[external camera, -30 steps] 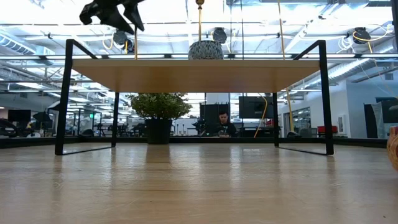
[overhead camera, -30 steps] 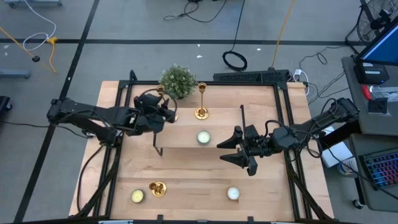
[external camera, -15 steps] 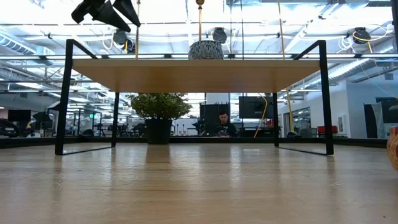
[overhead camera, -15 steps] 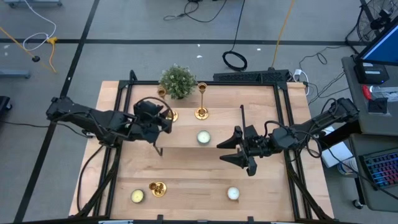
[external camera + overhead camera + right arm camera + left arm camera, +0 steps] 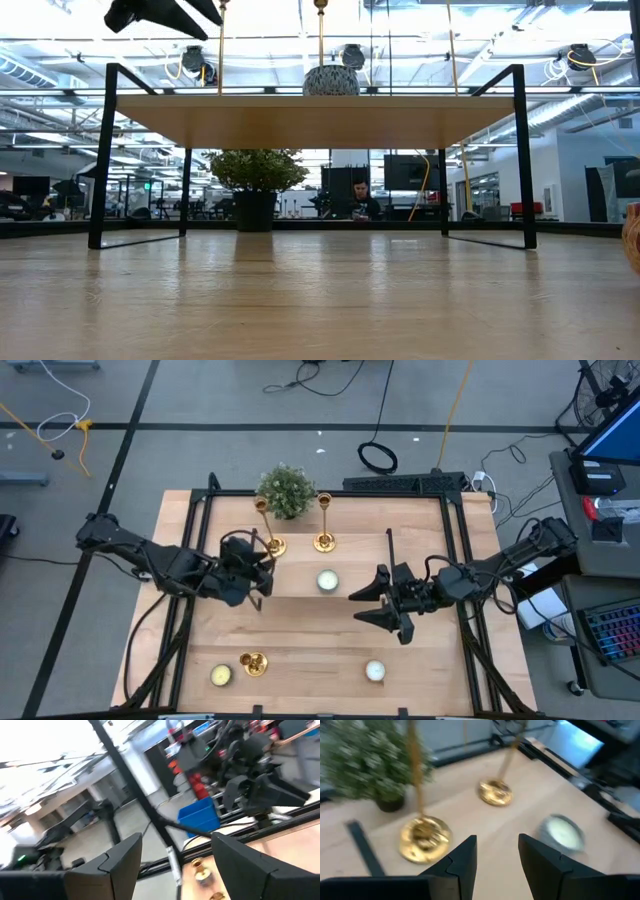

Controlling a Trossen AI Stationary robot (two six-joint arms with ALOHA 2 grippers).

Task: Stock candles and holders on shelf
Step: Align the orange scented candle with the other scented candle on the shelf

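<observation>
The low light-wood shelf on thin black legs [image 5: 340, 582] stood mid-counter on the big wooden counter [image 5: 300, 650]. On it, two shiny gold candlesticks w/ round flared bases stood upright near the back edge: one [image 5: 267, 540] at the left, the other [image 5: 324, 538] just right of it, apart. A pale squat round candle [image 5: 327, 581] sat on the shelf in front of the second stick, not touching it. Behind the shelf's back-left corner was a small green bushy plant in a dark pot [image 5: 286, 490].

Left gripper [image 5: 262, 573] hovered over the shelf's left end, in front of the left candlestick; jaws parted, nothing between them (left wrist view: both dark fingers [image 5: 462, 862] apart w/ bare wood in the gap, gold base [image 5: 424, 836] ahead). Right gripper [image 5: 365, 605] hung over the shelf's right part, jaws spread wide and empty.

On the counter in front of the shelf: a third gold candlestick [image 5: 252, 662] standing upright, a yellowish squat candle [image 5: 221, 676] just left of it, and a white squat candle [image 5: 375, 671] well to the right.

Low view: shelf seen from under, a person [image 5: 360, 199] seated far off in the room.
</observation>
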